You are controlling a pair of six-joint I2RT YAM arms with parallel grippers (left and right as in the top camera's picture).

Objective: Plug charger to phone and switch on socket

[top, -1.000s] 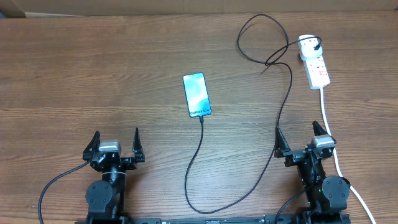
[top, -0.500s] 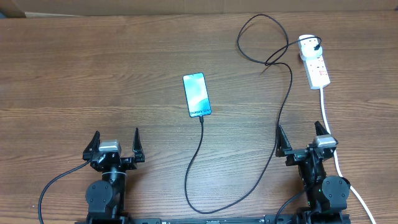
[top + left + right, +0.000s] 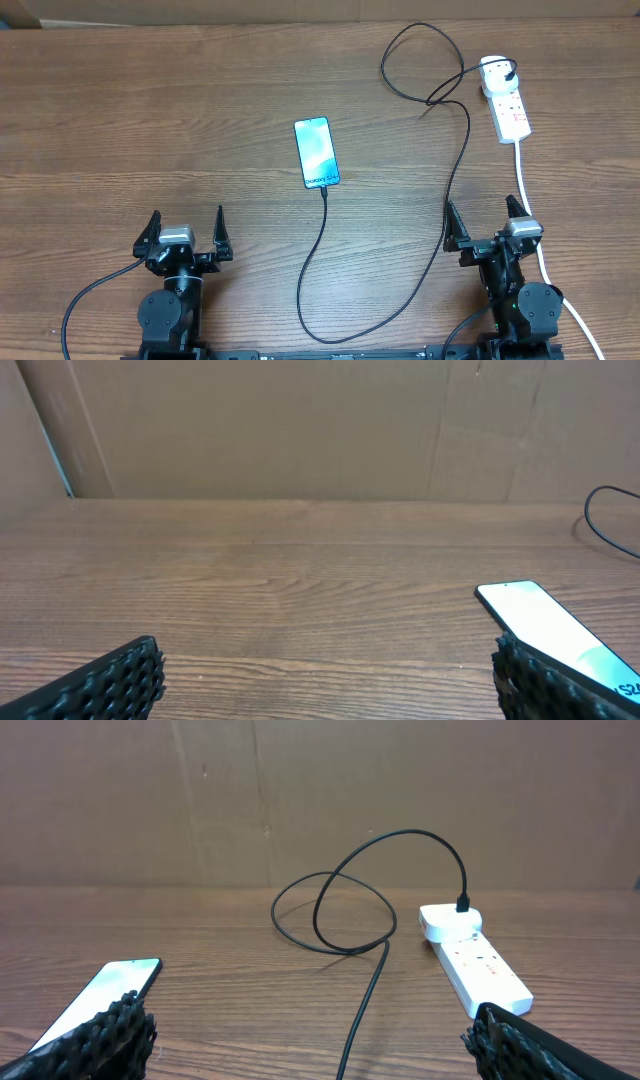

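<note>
The left gripper (image 3: 187, 215) and right gripper (image 3: 479, 208) both stand released and empty at the near edge of the surface (image 3: 150, 120). The phone (image 3: 317, 152) lies screen up mid-surface, with the tip of the charger (image 3: 326, 212) at its near end. The lead loops toward the near edge, then runs to the socket (image 3: 505, 100) near the far right corner, plug seated.

Near centre of table (image 3: 150, 120): phone (image 3: 317, 152), flat, screen up and lit (text at the near end). At its near end: charger (image 3: 462, 150) tip, touching; cable swung toward the near edge, back up the right side, looped once, plugged into far end of socket (image 3: 505, 100). Along near edge: left gripper (image 3: 187, 214) and right gripper (image 3: 478, 204), jaws spread wide, holding nothing, well apart from phone.
</note>
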